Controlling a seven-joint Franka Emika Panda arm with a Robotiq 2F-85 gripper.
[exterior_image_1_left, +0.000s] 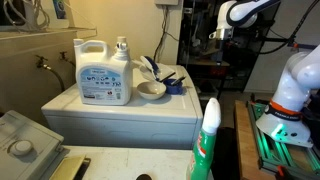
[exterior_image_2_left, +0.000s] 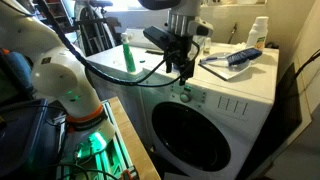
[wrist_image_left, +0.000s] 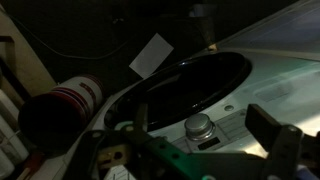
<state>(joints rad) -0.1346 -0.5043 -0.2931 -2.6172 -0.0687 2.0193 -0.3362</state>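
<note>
Spread wide at the bottom of the wrist view, 2 dark fingers (wrist_image_left: 272, 135) of the gripper (wrist_image_left: 190, 150), holding nothing. Between them and a little beyond, a silver knob (wrist_image_left: 198, 126) on the pale control panel (wrist_image_left: 235, 120), apart from both pads. Past the knob, the dark round door (wrist_image_left: 190, 80) of the washing machine (wrist_image_left: 262, 50), with a white label (wrist_image_left: 152, 55) just beyond its rim. Off to the side, a blurred red-and-white cylinder (wrist_image_left: 68, 100), too dim to identify. In an exterior view, the gripper (exterior_image_2_left: 183, 68) pointing down at the front edge of the machine, hanging close above the knob (exterior_image_2_left: 184, 97); whether touching it, impossible to tell from there. Below the knob, the door (exterior_image_2_left: 195, 135); beside it, a row of buttons (exterior_image_2_left: 232, 104). On the machine's top, a blue tray (exterior_image_2_left: 240, 60) with a brush-like thing lying in it, and a green bottle (exterior_image_2_left: 128, 57) upright at the far end. In an exterior view, a large white detergent jug (exterior_image_1_left: 103, 72) on that same top, a small bowl (exterior_image_1_left: 152, 90) just beside it, the blue tray (exterior_image_1_left: 172, 80) next to the bowl, and the green bottle (exterior_image_1_left: 207, 140) close to the lens. Farther out, the white arm (exterior_image_1_left: 245, 12) arching over from its base (exterior_image_1_left: 285, 115).
</note>
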